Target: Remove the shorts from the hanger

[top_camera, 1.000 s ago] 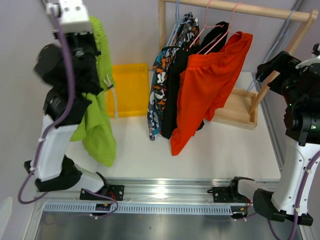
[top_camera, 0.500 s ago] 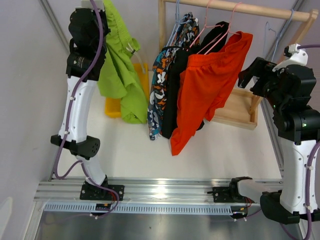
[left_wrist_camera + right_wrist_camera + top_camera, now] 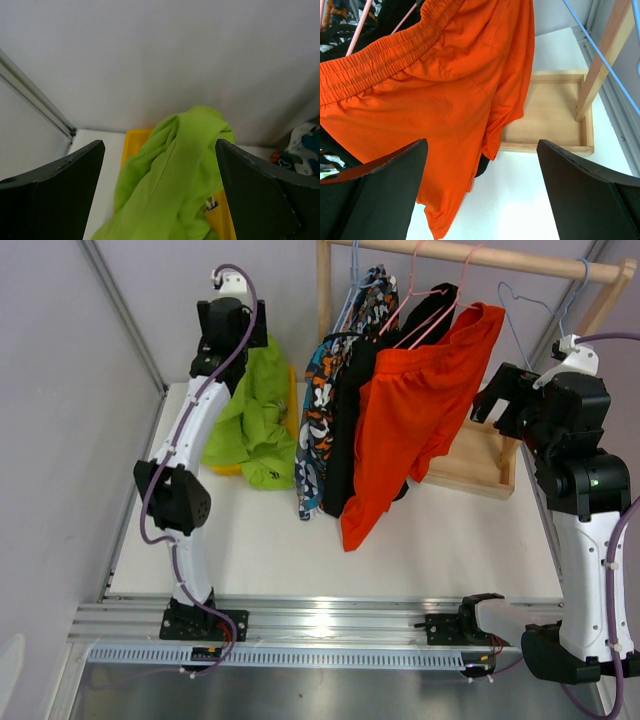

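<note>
Off the rack and heaped at the table's (image 3: pixel 450 550) far left: one pair of lime green shorts (image 3: pixel 255 425), slumped over a yellow bin (image 3: pixel 291 390) and hiding nearly all of it. Above the heap, the left gripper (image 3: pixel 232 325) released, fingers wide apart in the wrist view and touching no cloth; a second ago clamped shut with that pair dangling from it, much nearer the arm bases. Left on the wooden rail (image 3: pixel 480 255), unchanged since then: one orange-red pair (image 3: pixel 420 400) in front, one black pair (image 3: pixel 345 430) behind, then blotch-patterned fabric (image 3: pixel 320 390), too bunched to tell whether one pair or two. Pink hangers (image 3: pixel 420 290) mostly buried in waistbands. One bare blue wire hanger (image 3: pixel 520 300) at the rail's right end, cut off in the right wrist view. Below, the rack's wooden base tray (image 3: pixel 480 475), partly covered by orange cloth. Right gripper (image 3: pixel 505 400) spread open beside the orange-red pair, holding nothing, closer to the rack than a second ago.
</note>
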Robot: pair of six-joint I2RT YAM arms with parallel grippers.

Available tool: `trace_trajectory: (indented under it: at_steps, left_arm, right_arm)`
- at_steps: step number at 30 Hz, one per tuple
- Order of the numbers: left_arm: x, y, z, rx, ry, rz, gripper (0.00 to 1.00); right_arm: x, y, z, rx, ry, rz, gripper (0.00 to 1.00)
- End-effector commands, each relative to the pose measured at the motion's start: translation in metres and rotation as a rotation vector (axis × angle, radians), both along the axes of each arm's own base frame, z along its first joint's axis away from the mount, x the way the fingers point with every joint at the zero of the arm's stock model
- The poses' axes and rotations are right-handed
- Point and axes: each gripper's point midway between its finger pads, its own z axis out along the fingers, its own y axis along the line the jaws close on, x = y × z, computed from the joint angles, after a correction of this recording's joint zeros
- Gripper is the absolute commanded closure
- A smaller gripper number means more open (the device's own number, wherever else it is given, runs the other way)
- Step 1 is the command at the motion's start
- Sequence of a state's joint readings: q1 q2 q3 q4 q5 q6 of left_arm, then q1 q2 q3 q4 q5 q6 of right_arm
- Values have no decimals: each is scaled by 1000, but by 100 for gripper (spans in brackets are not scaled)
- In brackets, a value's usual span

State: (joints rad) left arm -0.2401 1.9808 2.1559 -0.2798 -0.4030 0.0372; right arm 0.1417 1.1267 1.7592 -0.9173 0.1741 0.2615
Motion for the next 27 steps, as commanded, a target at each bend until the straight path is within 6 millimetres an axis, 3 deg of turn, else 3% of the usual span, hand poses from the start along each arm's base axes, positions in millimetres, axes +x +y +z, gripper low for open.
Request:
trace_trajectory:
  at_steps: [1,4,5,7,8,9,10,11,12,13,14,15,16,18,19,21,22,23,25,26,27]
  left_arm:
    - [6,-11,-6,-112,25,-63,1]
    - [-11,-20,19,-130,-8,-109,1]
    - [-31,-19,44,-137,-49,-121,1]
    - [-53,-24,57,-143,-49,-140,1]
    - [-74,-21,78,-152,-77,-145,1]
    - [-87,-25,84,-151,-78,-156,1]
    - [-96,-27,75,-143,-52,-164,1]
    - [-127,-26,105,-156,-119,-177,1]
    - [-142,-25,116,-163,-152,-184,1]
    - [-146,-28,77,-147,-80,-187,1]
    - [-159,-33,91,-165,-135,-219,0]
    - [-190,-26,114,-186,-205,-234,1]
    - [-196,-27,97,-195,-179,-240,1]
    - [-221,-28,81,-204,-160,-265,1]
    - [-227,-31,67,-211,-135,-276,1]
    - [-248,-33,60,-223,-141,-299,1]
    - [-254,-33,57,-227,-142,-309,1]
    - [-256,-36,36,-225,-104,-316,1]
    - [-273,-33,39,-253,-127,-332,1]
    - [-274,-34,21,-252,-94,-335,1]
    - [-277,-34,18,-257,-93,-339,1]
  right_arm:
    - [-5,10,12,31,-46,52,1]
    - [-12,24,22,61,-81,130,0]
    - [-13,29,25,74,-91,154,1]
    - [-14,49,36,118,-123,259,0]
    - [-13,53,40,132,-133,276,0]
    - [-6,59,42,148,-134,298,0]
    - [0,61,42,162,-129,298,1]
    - [4,62,50,171,-145,297,1]
    - [10,63,54,176,-156,299,1]
    - [24,67,49,190,-136,300,0]
    - [31,68,51,197,-139,299,1]
    - [39,69,60,199,-168,295,1]
    - [56,71,52,201,-148,287,0]
    - [72,69,62,199,-182,261,1]
    - [90,66,54,194,-162,232,1]
    - [103,65,64,205,-193,210,1]
    - [111,66,63,209,-195,207,1]
    - [125,68,56,213,-179,201,1]
    - [136,70,67,224,-213,192,1]
    - [148,73,61,225,-201,187,0]
    - [153,74,62,230,-203,179,1]
